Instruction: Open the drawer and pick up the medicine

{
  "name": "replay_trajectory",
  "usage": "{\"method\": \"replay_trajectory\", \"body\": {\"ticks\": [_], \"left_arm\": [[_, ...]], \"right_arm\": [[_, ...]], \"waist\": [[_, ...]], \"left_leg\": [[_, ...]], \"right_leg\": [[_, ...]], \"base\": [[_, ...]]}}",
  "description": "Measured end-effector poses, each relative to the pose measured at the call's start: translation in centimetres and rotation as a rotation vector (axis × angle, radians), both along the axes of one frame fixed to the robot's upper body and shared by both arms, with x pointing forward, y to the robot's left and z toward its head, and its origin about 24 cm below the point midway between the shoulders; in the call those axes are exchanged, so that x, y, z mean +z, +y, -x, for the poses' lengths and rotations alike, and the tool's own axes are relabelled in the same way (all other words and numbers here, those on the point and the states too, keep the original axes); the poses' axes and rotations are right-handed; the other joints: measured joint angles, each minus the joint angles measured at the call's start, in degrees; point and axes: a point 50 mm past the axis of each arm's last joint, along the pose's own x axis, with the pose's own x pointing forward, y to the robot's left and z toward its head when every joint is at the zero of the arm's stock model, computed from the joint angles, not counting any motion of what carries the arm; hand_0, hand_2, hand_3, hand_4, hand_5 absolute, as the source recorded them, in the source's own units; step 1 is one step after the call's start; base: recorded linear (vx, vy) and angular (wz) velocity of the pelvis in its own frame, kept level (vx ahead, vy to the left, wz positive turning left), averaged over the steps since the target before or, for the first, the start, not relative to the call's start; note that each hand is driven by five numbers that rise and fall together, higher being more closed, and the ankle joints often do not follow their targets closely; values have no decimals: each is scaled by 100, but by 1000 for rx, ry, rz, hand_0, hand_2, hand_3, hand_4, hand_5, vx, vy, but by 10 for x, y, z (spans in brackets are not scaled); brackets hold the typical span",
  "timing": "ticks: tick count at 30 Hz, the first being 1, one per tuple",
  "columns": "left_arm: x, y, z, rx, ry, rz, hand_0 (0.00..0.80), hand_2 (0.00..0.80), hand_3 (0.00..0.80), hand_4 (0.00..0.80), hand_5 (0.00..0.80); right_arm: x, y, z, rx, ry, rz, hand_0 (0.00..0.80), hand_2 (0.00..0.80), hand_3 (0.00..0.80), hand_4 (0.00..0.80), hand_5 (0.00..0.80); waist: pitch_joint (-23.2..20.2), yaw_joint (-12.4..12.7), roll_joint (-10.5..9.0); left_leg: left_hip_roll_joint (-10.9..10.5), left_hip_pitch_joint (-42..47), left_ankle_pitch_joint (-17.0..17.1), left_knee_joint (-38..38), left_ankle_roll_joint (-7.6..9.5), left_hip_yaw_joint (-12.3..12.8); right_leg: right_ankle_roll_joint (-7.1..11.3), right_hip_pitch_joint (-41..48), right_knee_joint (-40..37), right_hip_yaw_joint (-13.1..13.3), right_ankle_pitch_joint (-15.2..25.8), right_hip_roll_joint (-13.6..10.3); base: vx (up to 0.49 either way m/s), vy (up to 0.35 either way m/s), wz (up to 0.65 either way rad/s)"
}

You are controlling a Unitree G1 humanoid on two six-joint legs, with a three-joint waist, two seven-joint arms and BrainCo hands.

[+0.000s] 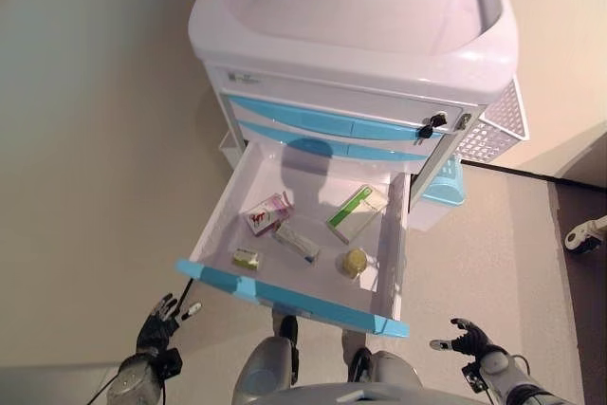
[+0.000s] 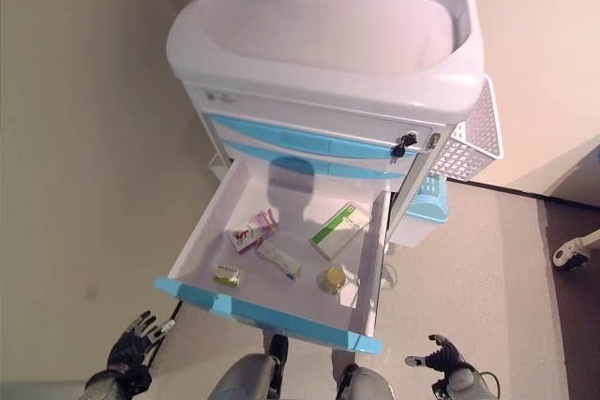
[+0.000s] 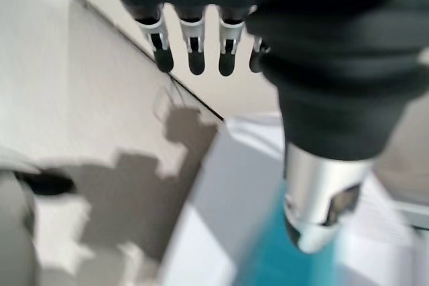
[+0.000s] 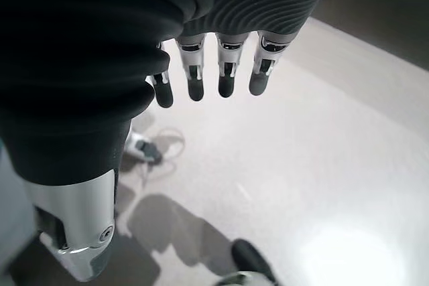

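I see the white drawer with a blue front (image 1: 285, 293) pulled well out of the white medical cart with blue drawer fronts (image 1: 351, 54), so the opening part looks done. My left hand (image 1: 159, 322) hangs low, just outside the drawer's front left corner, fingers straight and relaxed, holding nothing. My right hand (image 1: 468, 338) is likewise spread and empty, off to the right of the drawer's front right corner.

The medicine lies on the drawer floor, ahead of both hands and between them: a pink and white carton (image 1: 268, 212), a white and green flat box (image 1: 357, 212), a slim white tube (image 1: 297, 242), a small green and white packet (image 1: 246, 258) nearest my left hand, and a round yellowish container (image 1: 353, 262) nearest my right.

I judge all of these light. The cartons are thin card, easily crushed, so I would pinch one across its narrow sides. The round container may roll or slip; the flat box sits too flush to get under easily.
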Motion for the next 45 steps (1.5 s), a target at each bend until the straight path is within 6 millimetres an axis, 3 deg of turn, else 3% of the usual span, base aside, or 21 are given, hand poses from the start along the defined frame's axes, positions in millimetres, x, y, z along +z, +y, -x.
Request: {"method": "replay_trajectory", "body": {"ticks": [2,3,6,10,15,16,20,24,30,33,40,45], "left_arm": [[-16,-1,23,12,140,-41,0,0,0,0,0],[-23,-3,36,4,212,-57,0,0,0,0,0],[-28,-6,43,-30,281,-84,0,0,0,0,0],[-45,-21,68,-105,460,-81,0,0,0,0,0],[-51,-37,65,-204,511,-82,0,0,0,0,0],[-52,-40,62,-234,511,-89,0,0,0,0,0],[-52,-40,60,-282,526,-110,0,0,0,0,0],[-52,-39,63,-302,544,-114,0,0,0,0,0],[-53,-38,67,-299,563,-103,0,0,0,0,0],[-53,-37,70,-308,575,-105,0,0,0,0,0],[-51,-33,59,-341,557,-137,0,0,0,0,0],[-50,-34,50,-379,534,-155,0,0,0,0,0]], "right_arm": [[-3,-3,16,-60,24,-8,0,0,0,0,0],[-3,-6,21,-78,30,-6,0,0,0,0,0],[-2,-8,22,-106,15,-3,0,0,0,0,0],[13,-6,-13,-105,-166,-10,0,0,0,0,0],[57,3,-69,32,-460,-22,0,0,0,0,0],[76,4,-78,109,-539,-8,0,0,0,0,0],[124,14,-99,296,-731,19,0,0,0,0,0],[157,28,-108,448,-837,-13,0,0,0,0,0],[202,47,-113,696,-921,-50,0,0,0,0,0],[226,67,-121,856,-973,-79,0,0,0,0,0],[240,105,-135,1063,-1002,-133,0,0,0,0,0],[261,127,-148,1257,-1048,-22,0,0,0,0,0]], "waist": [[-244,-22,50],[-307,-153,68],[-348,-181,59],[-442,-337,68],[-521,-490,-47],[-521,-469,-65],[-463,-503,-262],[-459,-622,-433],[-419,-594,-438],[-388,-585,-473],[-309,-432,-595],[-56,-235,-614]], "left_leg": [[-3,216,112,-373,62,144],[1,282,149,-513,80,162],[-1,418,242,-742,97,225],[7,760,308,-1148,125,478],[18,947,345,-1427,152,827],[15,1014,348,-1496,157,947],[20,1114,331,-1500,153,1098],[41,1116,319,-1501,136,1198],[43,1084,303,-1506,126,1212],[43,1073,305,-1502,127,1206],[9,958,370,-1498,153,988],[-6,833,438,-1497,145,745]], "right_leg": [[92,126,-342,117,175,50],[102,232,-595,137,307,85],[118,389,-947,156,495,142],[172,644,-1466,357,746,208],[205,737,-1868,647,1043,274],[215,744,-1934,757,1098,285],[226,815,-2050,842,1189,280],[226,819,-2150,919,1274,300],[251,825,-2249,921,1317,301],[250,825,-2268,916,1320,307],[222,907,-2398,721,1379,292],[221,914,-2418,494,1372,294]], "base": [[99,-7,-29],[80,-6,-15],[100,16,-15],[52,6,-32],[31,9,-39],[31,16,-29],[18,4,-27],[17,-21,-13],[4,-8,-2],[-2,-13,0],[-12,-41,17],[-29,-32,24]]}}
